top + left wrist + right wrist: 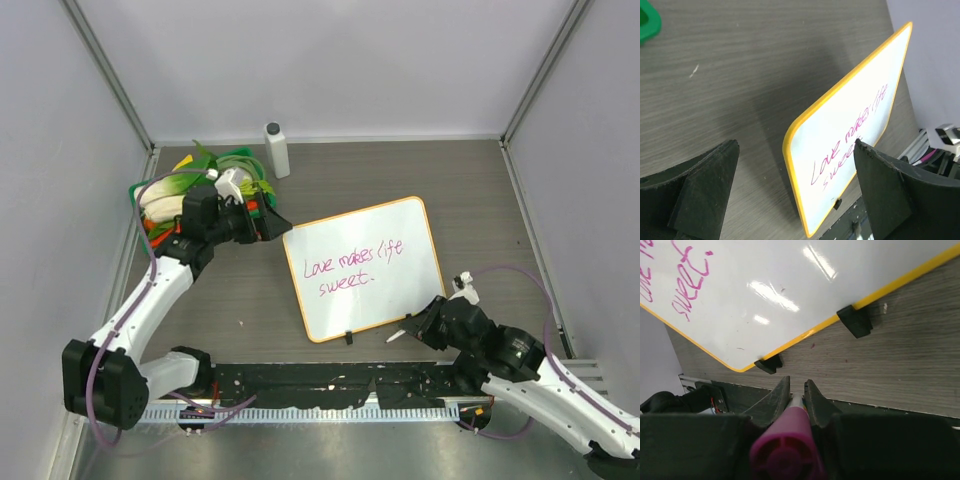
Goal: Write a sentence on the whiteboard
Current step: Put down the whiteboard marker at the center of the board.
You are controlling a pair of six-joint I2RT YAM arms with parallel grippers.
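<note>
The whiteboard [400, 290], white with an orange frame, stands propped up mid-table. The sentence [352, 262] on it, in magenta cursive, reads "Love makes life sweet." My left gripper [278, 226] hovers at the board's far left corner, open and holding nothing. In the left wrist view the whiteboard [860, 95] and the sentence [850, 145] show between the wide-apart fingers of that gripper [795, 145]. My right gripper [415, 328] sits off the board's near right edge, shut on a magenta marker [790, 440]. In the right wrist view the whiteboard [790, 270] and its black feet [855, 320] lie ahead of the right gripper [797, 382].
A green tray [134, 192] piled with vegetables stands at the far left, behind my left arm. A white bottle [277, 150] stands near the back wall. Grey walls close in three sides. A black rail [330, 385] runs along the near edge.
</note>
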